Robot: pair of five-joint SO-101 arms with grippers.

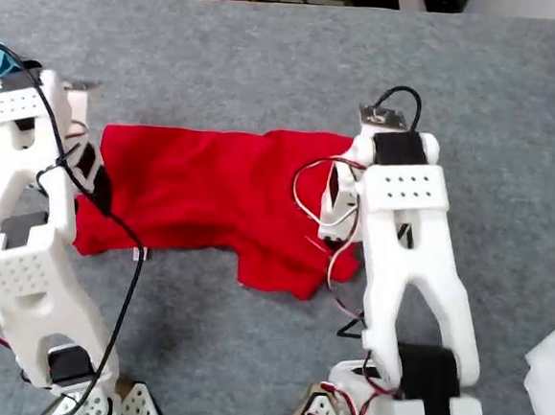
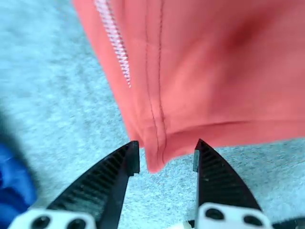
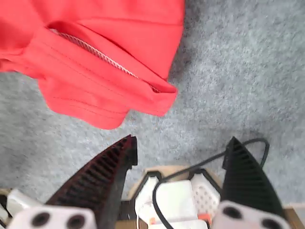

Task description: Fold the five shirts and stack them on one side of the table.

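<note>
Shirt (image 1: 202,187) corner is lying between my left gripper's (image 2: 167,148) open jaws — I am risking catching one layer only; right gripper (image 3: 182,139) is gaping empty.

The red cloth shirt (image 2: 214,71) looks matt, the grey table (image 2: 57,95) beneath the left gripper (image 2: 166,157) rough felt, its fingers (image 2: 109,181) ribbed plastic.
</note>
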